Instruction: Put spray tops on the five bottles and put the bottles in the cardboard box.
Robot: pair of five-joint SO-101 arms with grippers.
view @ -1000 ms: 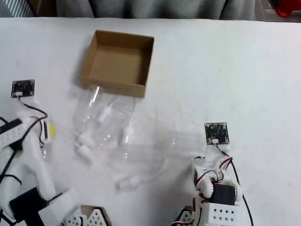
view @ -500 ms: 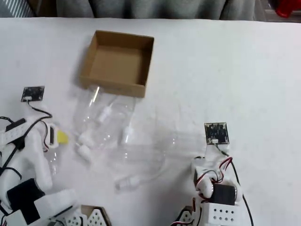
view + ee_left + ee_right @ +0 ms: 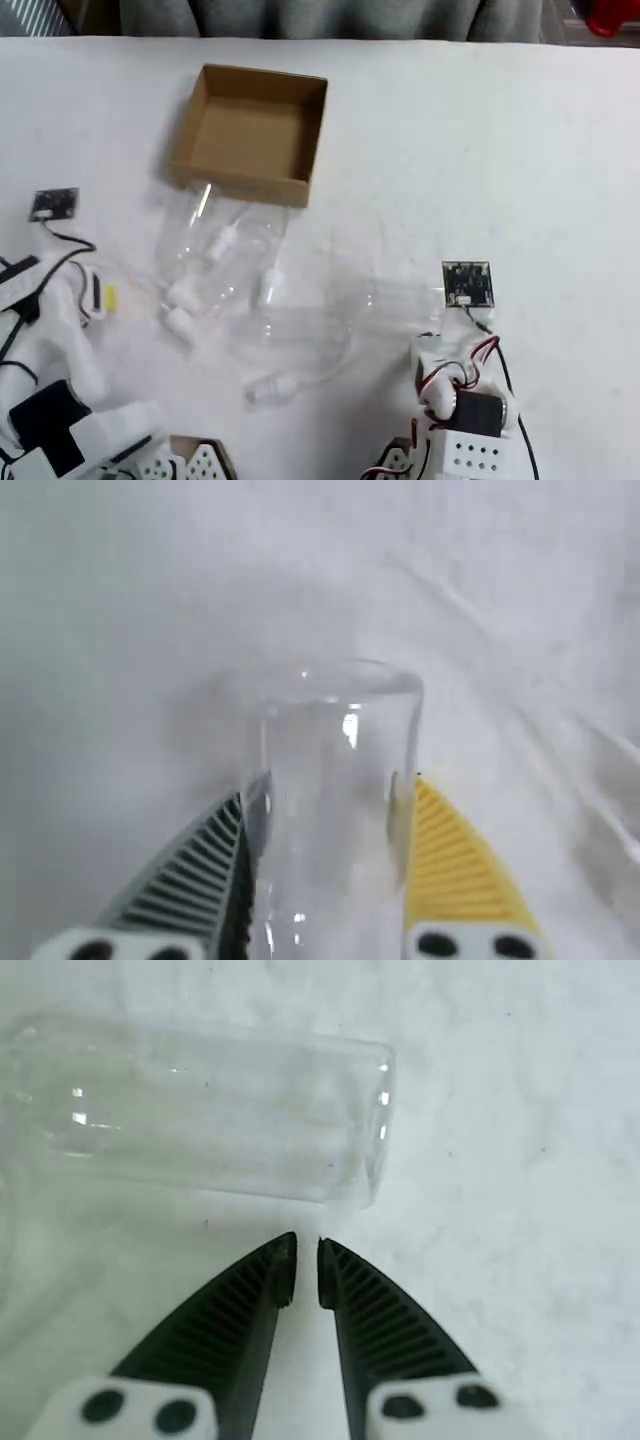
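**Left wrist view: clear bottle [image 3: 330, 720] clamped in the left gripper [image 3: 330, 792]**

The grey finger [image 3: 200, 880] and the yellow finger [image 3: 450, 860] press against opposite sides of the clear bottle, so the left gripper is closed around it. The bottle's rounded end points away from the camera, over the white table [image 3: 110, 610]. It is hard to tell from this angle whether that end touches the table.

In the right wrist view, the right gripper [image 3: 303, 1260] has its two black fingers [image 3: 250, 1310] drawn together with only a thin slit between the tips and nothing held. A lying bottle [image 3: 220, 1120], transparent and on its side, rests on the table just ahead of the tips, apart from them.

From the high view, the left arm [image 3: 50, 350] sits at the near left edge of the table and the right arm [image 3: 460, 400] at the near right. The cardboard box [image 3: 235, 182] stands open toward the far side, left of centre, with no bottle inside. Just in front of it, a loose cluster of clear bottles [image 3: 215, 250] lies on the table. Near the cluster there are white spray tops, one [image 3: 180, 322] at its near left, another [image 3: 266, 290] in the middle. A third [image 3: 268, 390], trailing a thin curved tube, lies closer to the arms.
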